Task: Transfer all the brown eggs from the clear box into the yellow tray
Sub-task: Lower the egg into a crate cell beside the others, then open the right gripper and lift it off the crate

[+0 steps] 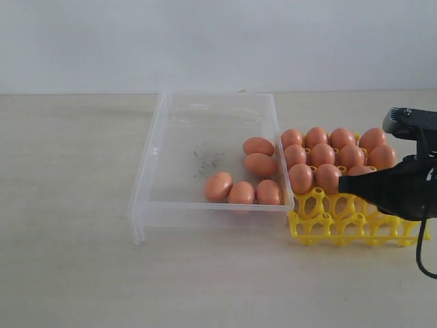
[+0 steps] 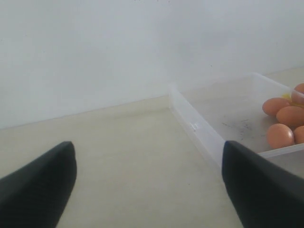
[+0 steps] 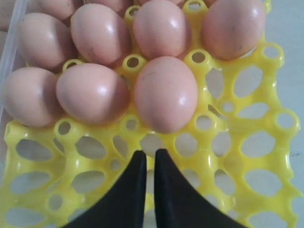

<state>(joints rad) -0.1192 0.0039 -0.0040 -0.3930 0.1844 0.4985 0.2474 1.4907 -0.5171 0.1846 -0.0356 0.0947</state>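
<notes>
On the yellow tray (image 1: 326,224) the front cups stand open; brown eggs (image 1: 242,193) crowd the right of the clear box (image 1: 146,166), its left floor free.

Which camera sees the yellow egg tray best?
Right wrist view: the bright yellow openwork plastic egg tray fills it, cups clear. Exterior view shows it smaller, partly behind the black arm. Left wrist view shows only a sliver.

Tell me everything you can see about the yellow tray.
The yellow tray is a bright openwork plastic lattice of round cups with hollow pegs between them. It lies flat on the table, close beside the clear box. Brown eggs sit in its far cups; the near rows are empty. The shut right gripper hovers over those.
</notes>
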